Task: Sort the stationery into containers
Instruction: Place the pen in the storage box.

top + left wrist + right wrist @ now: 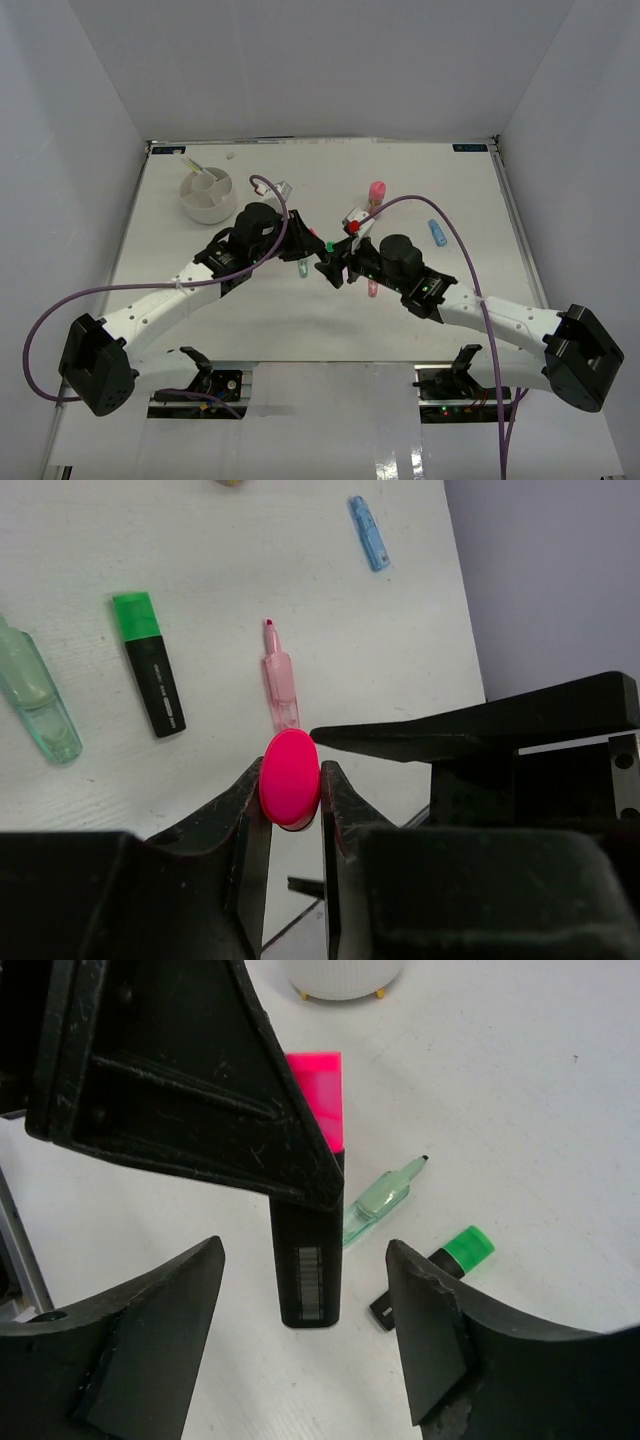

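While a handover plays out mid-bench, overhead: round white plastic organiser cup near far-left corner.
Left wrist: left gripper clamped on pink-capped black marker.
Right wrist: right gripper, jaws parted, clear of its barrel.
Next: likely a carry to that cup.

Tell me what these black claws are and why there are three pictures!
They are two robot arms bolted to a white table, each ending in a two-finger claw called a gripper. One picture looks down from above; the other two come from small cameras on the wrists. The left gripper pinches a black marker with a pink cap. The right gripper is open beside it, not touching. On the table lie a green-capped marker, a pale green marker, a pale pink marker and a blue marker. The round white cup is where they get sorted.
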